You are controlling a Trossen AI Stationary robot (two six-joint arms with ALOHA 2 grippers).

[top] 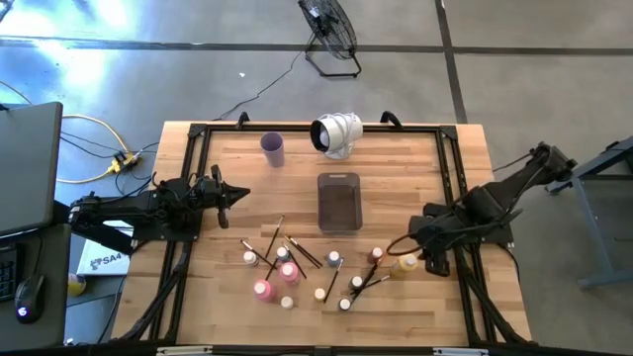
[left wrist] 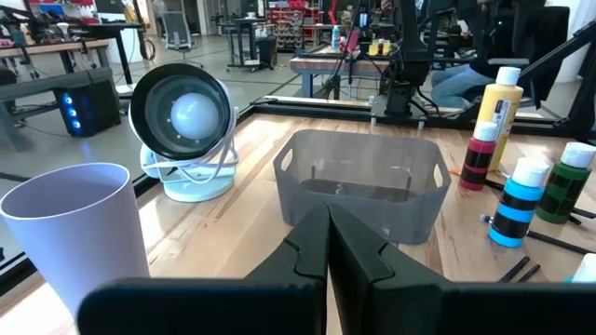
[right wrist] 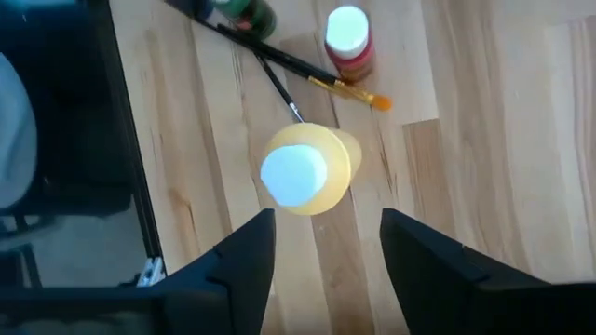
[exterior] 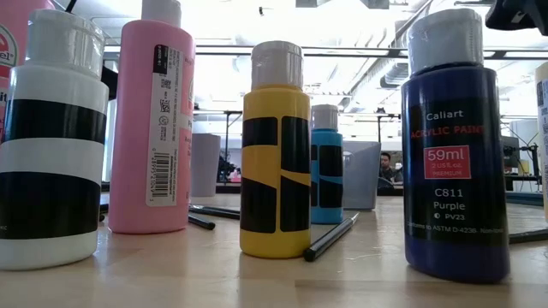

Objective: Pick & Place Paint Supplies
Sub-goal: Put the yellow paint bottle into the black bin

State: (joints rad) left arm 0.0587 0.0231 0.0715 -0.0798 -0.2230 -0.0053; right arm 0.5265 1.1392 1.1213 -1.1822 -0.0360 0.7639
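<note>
Small paint bottles and thin brushes (top: 297, 252) are scattered over the near half of the wooden table. Among them are two pink bottles (top: 262, 289). My right gripper (right wrist: 328, 223) hangs open above the right end of the group, pointing steeply down. A yellow-orange bottle with a white cap (right wrist: 307, 172) (top: 404, 265) stands on the table just beyond its fingertips, untouched. A red bottle (right wrist: 349, 42) and a brush (right wrist: 307, 70) lie farther on. My left gripper (left wrist: 328, 223) (top: 245, 193) waits shut and level at the table's left side.
A clear grey tray (top: 339, 203) sits mid-table, with a lilac cup (top: 273, 148) and a white lamp (top: 336, 134) behind it near the far edge. The low view looks through a row of bottles: pink (exterior: 152, 120), yellow (exterior: 274, 154), purple (exterior: 454, 162). Black rails frame the table.
</note>
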